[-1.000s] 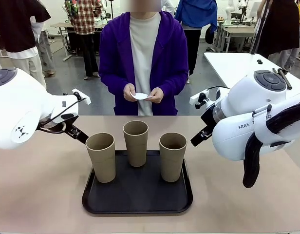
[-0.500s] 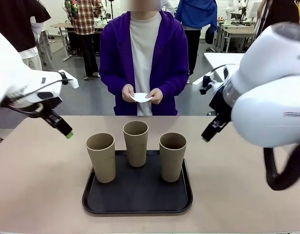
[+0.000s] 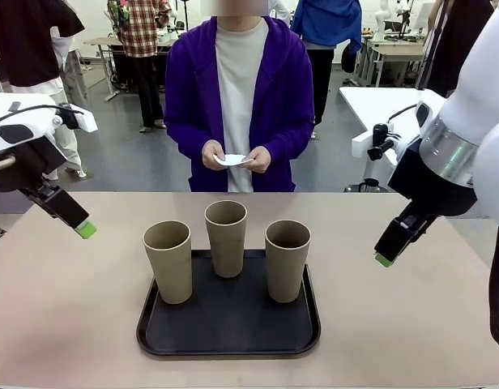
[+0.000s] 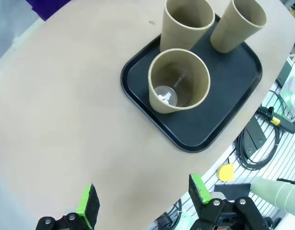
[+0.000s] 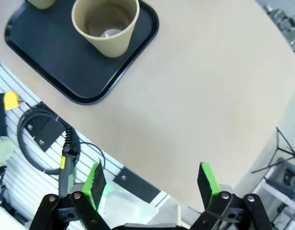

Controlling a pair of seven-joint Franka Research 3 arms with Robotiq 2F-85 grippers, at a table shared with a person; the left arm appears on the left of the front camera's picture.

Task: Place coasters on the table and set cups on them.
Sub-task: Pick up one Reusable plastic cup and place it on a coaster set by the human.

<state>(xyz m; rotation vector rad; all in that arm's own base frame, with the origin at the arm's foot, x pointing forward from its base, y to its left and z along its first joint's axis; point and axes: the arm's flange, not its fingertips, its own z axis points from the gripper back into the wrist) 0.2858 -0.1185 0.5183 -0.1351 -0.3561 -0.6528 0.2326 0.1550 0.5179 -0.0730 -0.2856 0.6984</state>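
Black tray (image 3: 229,344) on desk (image 3: 63,316), near front edge. Three cups (image 3: 168,263) upright on tray, apart; middle cup farther back. Left gripper (image 4: 143,197) released, over bare desk left of tray. Right gripper (image 5: 151,179) released, right of tray. Beyond far edge, person (image 3: 237,89) holds white coasters (image 3: 232,160) in both hands (image 3: 213,154), number unclear.

Large beige table (image 3: 71,316), black tray (image 3: 230,322) resting flat at its near middle
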